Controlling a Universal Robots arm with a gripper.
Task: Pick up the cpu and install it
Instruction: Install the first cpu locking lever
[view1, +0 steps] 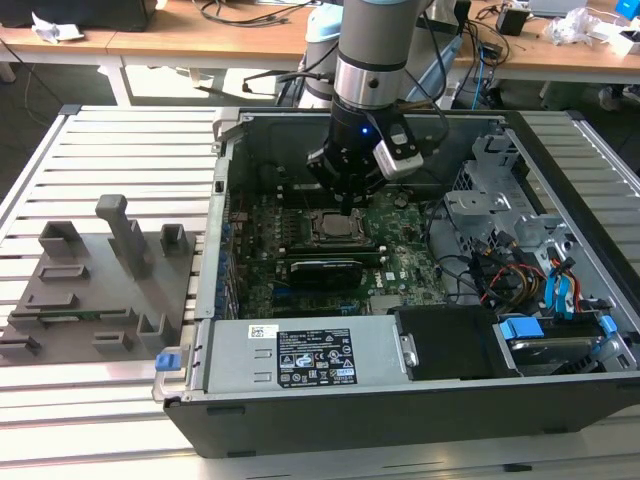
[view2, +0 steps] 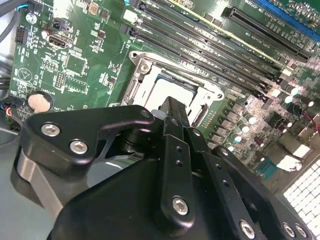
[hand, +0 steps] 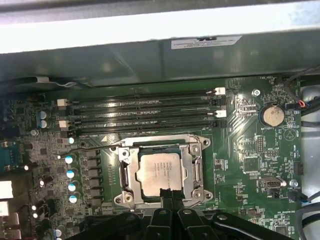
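Gripper: we see the gripper (hand: 167, 196) hanging just above the near edge of the CPU socket, its two fingers pressed together with nothing pinched between them.
Cpu: the cpu (hand: 159, 172) lies flat inside the socket frame (hand: 192, 165), square to it and level as far as we can tell; in the second wrist view its pale top (view2: 172, 90) shows just beyond the fingertips.
Step in hand: we judge the chip is already seated and released, the gripper being just over its edge.
Doing it well: we want the chip to sit flush on all four sides, and any motion near it to be straight up and down, since a sideways nudge could skew it in the socket.
Retention lever: a thin wire lever (hand: 95, 148) lies beside the frame, and the frame looks open over the chip.
Memory slots: four long slots (hand: 145, 112) run just beyond the socket, near enough for a wide sweep to clip.
Capacitors: a row of blue-topped capacitors (hand: 70, 174) stands beside the socket.
Case: the computer case wall (view1: 225, 190) and the drive cage (view1: 500, 190) enclose the board, so only the way from above is open.
Fixture blocks: grey fixture blocks (view1: 100, 280) sit on the slatted table (view1: 110, 135), right beside the case.
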